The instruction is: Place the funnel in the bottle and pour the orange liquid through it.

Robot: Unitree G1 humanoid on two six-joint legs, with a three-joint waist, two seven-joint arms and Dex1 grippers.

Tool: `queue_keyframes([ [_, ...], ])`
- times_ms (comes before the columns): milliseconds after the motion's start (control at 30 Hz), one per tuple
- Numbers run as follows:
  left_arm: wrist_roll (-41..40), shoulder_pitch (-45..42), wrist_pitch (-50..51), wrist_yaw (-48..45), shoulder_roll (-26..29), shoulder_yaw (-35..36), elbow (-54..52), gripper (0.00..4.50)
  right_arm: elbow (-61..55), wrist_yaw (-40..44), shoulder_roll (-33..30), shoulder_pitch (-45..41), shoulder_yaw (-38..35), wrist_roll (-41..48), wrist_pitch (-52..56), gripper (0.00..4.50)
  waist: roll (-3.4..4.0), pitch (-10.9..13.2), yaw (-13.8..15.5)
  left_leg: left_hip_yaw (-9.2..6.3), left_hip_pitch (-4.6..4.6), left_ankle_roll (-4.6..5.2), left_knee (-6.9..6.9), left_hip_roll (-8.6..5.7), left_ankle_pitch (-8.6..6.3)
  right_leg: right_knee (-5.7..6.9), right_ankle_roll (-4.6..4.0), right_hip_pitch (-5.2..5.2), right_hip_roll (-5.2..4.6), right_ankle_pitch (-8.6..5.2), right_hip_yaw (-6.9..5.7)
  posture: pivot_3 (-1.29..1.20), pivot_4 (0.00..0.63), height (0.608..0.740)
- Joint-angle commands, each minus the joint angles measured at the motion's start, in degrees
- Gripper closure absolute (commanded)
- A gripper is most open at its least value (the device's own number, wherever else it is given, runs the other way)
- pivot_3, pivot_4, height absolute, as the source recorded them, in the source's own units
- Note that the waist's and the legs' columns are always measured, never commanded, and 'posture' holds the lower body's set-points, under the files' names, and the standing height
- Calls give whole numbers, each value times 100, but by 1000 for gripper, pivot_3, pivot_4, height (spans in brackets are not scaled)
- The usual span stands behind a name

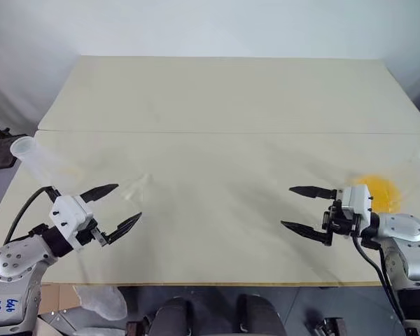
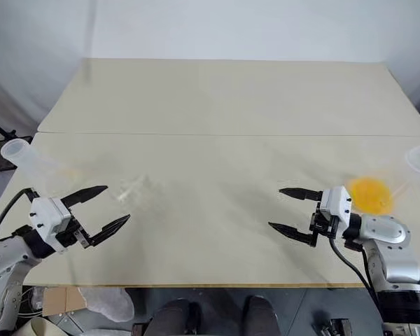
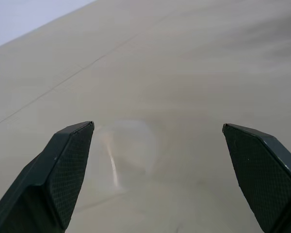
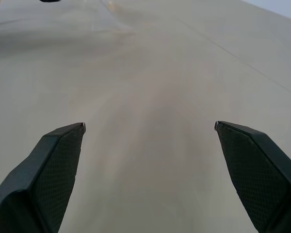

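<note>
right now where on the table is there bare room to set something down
Bare: the far half beyond the seam, and the middle between the left gripper and right gripper. Crowded: the left edge with the bottle and funnel, the right edge by the orange liquid.

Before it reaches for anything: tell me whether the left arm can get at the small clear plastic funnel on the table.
Probably yes. The left gripper has its jaws wide open and empty, and the small clear plastic funnel lies just ahead on bare beige table, nothing between.
</note>
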Motion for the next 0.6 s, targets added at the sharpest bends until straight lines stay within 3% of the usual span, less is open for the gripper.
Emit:
queue_keyframes([
  [33,-13,9,-43,129,-18,86,-256,0,-38,-7,-26,-34,-113,35,-67,20,0,0,0,0,0,0,0,0,0,0,0,0,0,0,0,0,150,740],
  [233,-286,218,185,790,-449,590,-289,0,-386,-245,299,-219,178,185,276,20,-1,0,-18,-1,2,-1,0,2,0,2,0,0,2,0,0,0,150,740],
  [433,-936,845,243,2242,-1747,1975,-246,0,-982,-925,1256,-971,773,383,943,20,-3,1,-130,-7,3,-2,0,19,1,11,0,-1,0,0,-1,0,150,740],
  [600,-914,1562,32,2284,-2290,2066,-284,0,-796,-1015,1698,-1555,1251,89,907,20,-33,-10,-55,-12,0,3,2,9,-2,8,0,0,-7,0,-1,0,150,740],
])
